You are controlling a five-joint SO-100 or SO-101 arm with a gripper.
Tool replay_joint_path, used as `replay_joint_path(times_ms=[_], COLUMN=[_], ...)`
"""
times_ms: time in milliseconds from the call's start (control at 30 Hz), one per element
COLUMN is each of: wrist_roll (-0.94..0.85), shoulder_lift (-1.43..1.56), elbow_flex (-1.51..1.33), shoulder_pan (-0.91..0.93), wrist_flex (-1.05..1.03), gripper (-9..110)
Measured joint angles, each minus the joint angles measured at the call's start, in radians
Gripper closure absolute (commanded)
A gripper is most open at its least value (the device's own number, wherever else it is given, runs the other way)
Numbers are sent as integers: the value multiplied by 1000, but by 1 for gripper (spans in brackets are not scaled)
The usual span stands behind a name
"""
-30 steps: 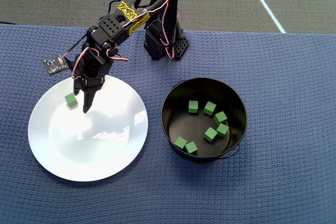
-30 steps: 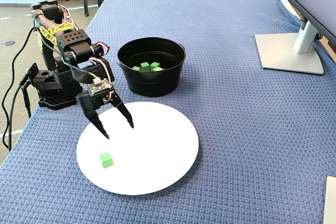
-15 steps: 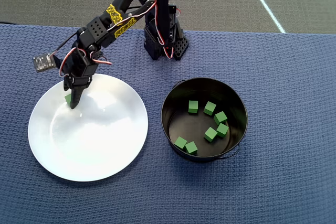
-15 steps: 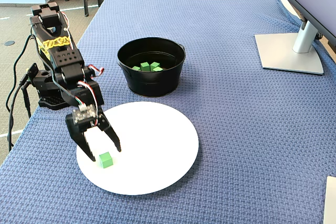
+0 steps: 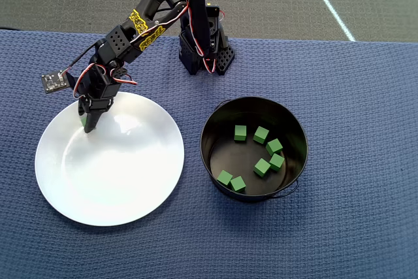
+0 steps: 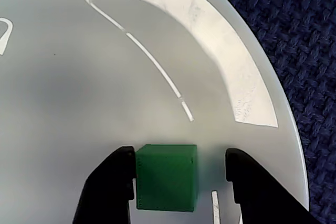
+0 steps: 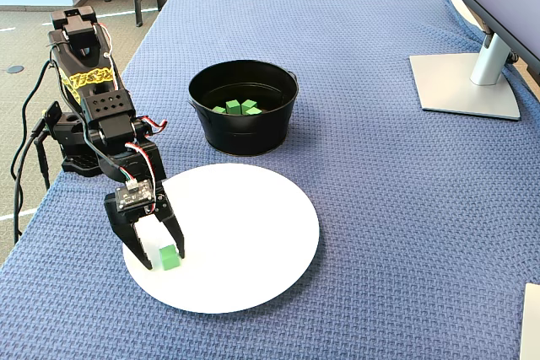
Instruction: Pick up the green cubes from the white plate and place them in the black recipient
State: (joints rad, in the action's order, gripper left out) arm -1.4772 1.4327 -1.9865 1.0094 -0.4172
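Gripper (image 6: 179,182) sits nearest the wrist cam, jaws spread, not yet clamped, w/ the last green cube (image 6: 167,178) between them on the white plate (image 6: 63,77). Left finger (image 6: 113,187) looks to be touching or nearly touching the cube face; right finger (image 6: 252,187) is clearly apart from it. So the cube is off-centre in the jaws.

Risks from here, my read:
- Closing w/ that offset means the left finger shoves the cube sideways first. Plate is glossy, so it could slide or twist rather than seat square.
- Cube is near the plate rim (image 6: 283,108) (blue cloth just beyond). A bad nudge may send it off the plate.
- Fingertips look low against the plate, so they could drag on it or shift it.

Black recipient (image 5: 253,148) holds seven cubes (image 5: 261,166) in the overhead view, well apart from the plate, to its right.

Hard to see: overhead view hides the cube under the gripper (image 5: 87,122), only a green sliver shows. Fixed view shows just a few cubes in the pot (image 7: 243,107), its front wall blocks the rest. Fingertip-to-plate contact can't be told. Wrist view cuts off the lower part of both fingers.
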Motion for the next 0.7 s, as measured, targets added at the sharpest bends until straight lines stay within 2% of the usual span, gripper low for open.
replay_joint_path(times_ms=[200,300,700], wrist_roll=[49,101,311], shoulder_lift=[0,0,87], elbow_flex=[-2,28,503], shoulder_pan=[-9,-23,-123], wrist_flex=[2,-61,-637], gripper=[102,102,102])
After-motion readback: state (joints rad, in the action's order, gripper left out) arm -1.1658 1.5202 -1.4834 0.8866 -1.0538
